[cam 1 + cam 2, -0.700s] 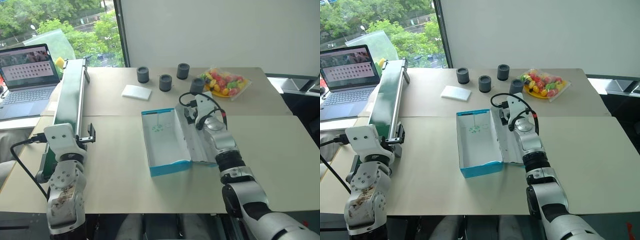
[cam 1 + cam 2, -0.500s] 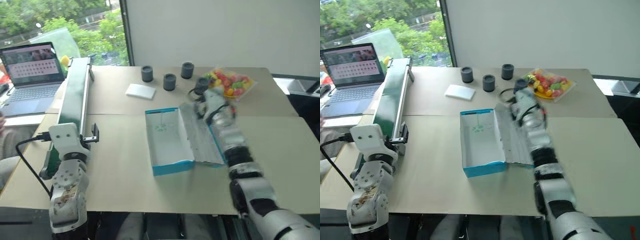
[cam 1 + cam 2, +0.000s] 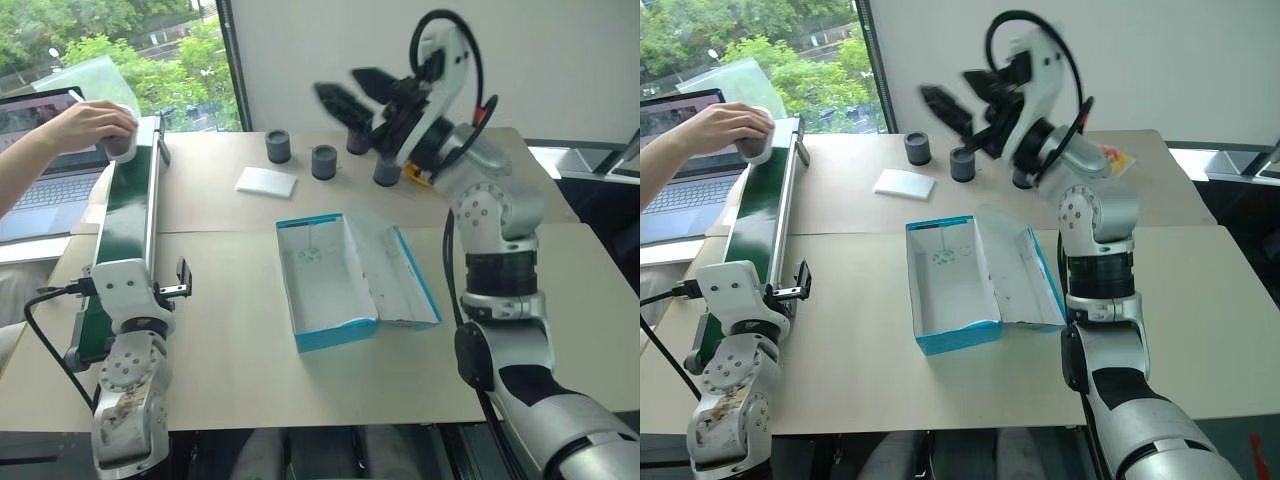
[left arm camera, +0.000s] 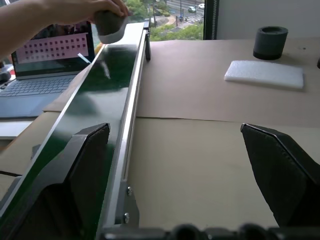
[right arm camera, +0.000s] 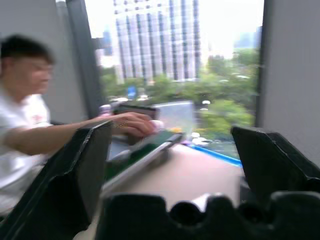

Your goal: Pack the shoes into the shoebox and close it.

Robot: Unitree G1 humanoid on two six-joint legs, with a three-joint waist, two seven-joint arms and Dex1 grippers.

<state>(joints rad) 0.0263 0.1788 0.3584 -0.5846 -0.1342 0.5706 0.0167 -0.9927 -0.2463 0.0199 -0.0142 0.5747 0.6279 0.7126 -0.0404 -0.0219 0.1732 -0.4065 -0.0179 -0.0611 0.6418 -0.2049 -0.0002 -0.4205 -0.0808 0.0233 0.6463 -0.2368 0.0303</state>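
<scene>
Two black fingers of the right gripper (image 3: 352, 92) stood spread wide and empty, raised high above the far edge of the tan worktop (image 3: 250, 350) and aimed toward the robot's left, apparently lifted clear so the box lay unobstructed. The left gripper (image 4: 190, 165), its fingers likewise spread on nothing, hung level near the worktop's left front corner beside the long green conveyor belt (image 3: 125, 220). The rectangular cyan-blue cardboard shoebox (image 3: 325, 285) rested at the worktop's middle, lid folded flat to its right, white interior bare, ready for loading. A person's hand (image 3: 85, 125) set a small grey object on the belt's far end, probably a shoe arriving; I cannot tell.
</scene>
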